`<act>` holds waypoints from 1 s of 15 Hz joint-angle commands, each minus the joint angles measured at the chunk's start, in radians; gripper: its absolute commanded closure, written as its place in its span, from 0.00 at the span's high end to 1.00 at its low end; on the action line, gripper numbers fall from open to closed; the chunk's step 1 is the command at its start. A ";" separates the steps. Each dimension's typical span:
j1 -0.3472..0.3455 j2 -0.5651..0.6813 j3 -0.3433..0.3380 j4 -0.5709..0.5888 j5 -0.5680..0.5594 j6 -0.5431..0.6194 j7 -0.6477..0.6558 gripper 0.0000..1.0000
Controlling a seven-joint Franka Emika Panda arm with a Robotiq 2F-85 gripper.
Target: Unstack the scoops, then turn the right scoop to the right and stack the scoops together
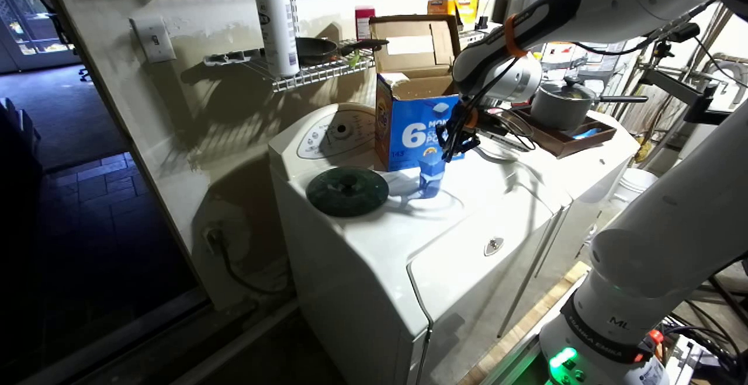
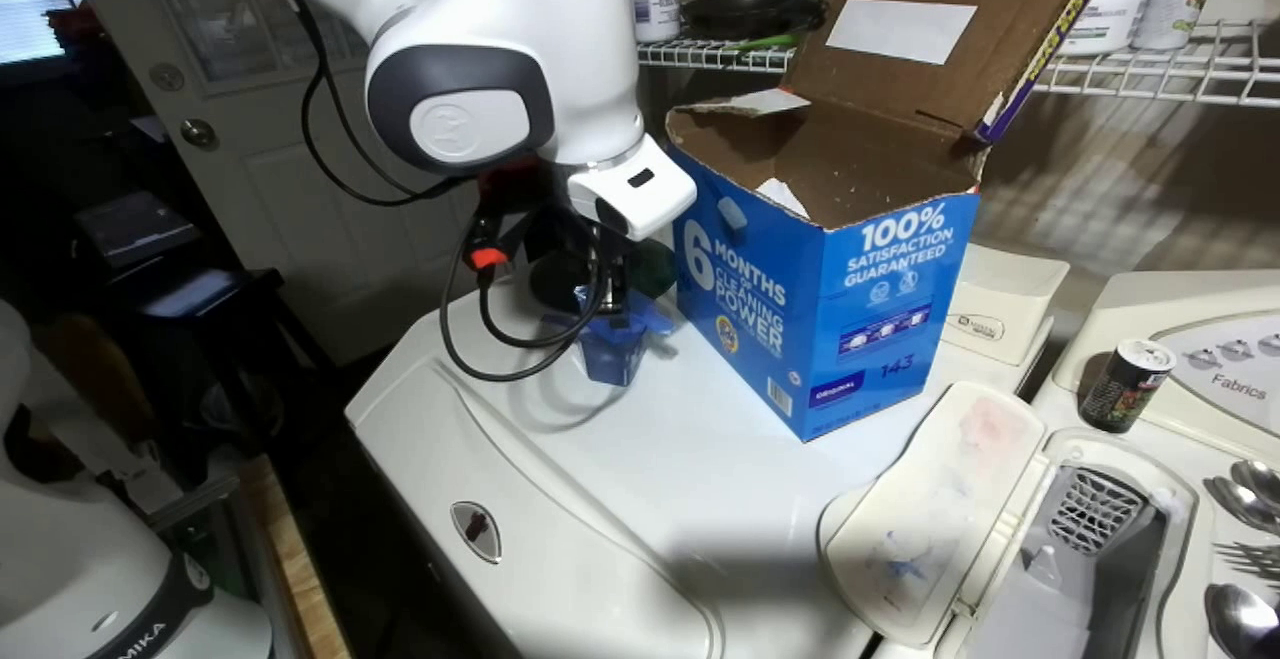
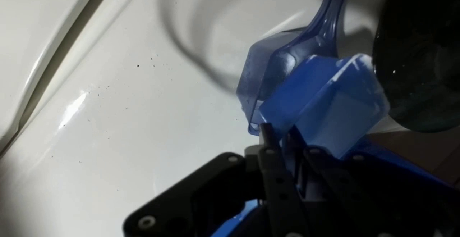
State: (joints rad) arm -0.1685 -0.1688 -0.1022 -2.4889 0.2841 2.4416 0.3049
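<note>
1. Two in play: bright scoop (image 3: 323,100), tilted, in the grip; dark scoop (image 3: 282,66), upright on the washer (image 1: 403,233), handle running away from the gripper (image 3: 281,136). Overlapped in the wrist view, so touching or just apart is unclear.
2. Jaws narrow; looks like a pinch on the bright scoop's near end.
3. Step is either lift-off or stacking, can't say which. Both want straight vertical travel; sideways drag probably skids the dark scoop, likely light.
4. If stacking: level the bright scoop first, line up corners. Faceted walls likely jam when skewed.
5. Dark disc (image 1: 345,192) and carton (image 2: 800,279) both near: turn slowly, clear of both. Cable loop (image 2: 497,376) hangs close by; watch for snags.
</note>
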 commanded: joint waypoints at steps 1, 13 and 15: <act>0.016 0.068 -0.011 0.060 0.011 -0.003 -0.021 0.03; 0.062 0.106 0.009 0.127 -0.063 -0.124 -0.218 0.03; 0.069 0.093 0.016 0.124 -0.119 -0.153 -0.250 0.03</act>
State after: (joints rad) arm -0.1106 -0.0645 -0.0920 -2.3791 0.2393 2.3432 0.0986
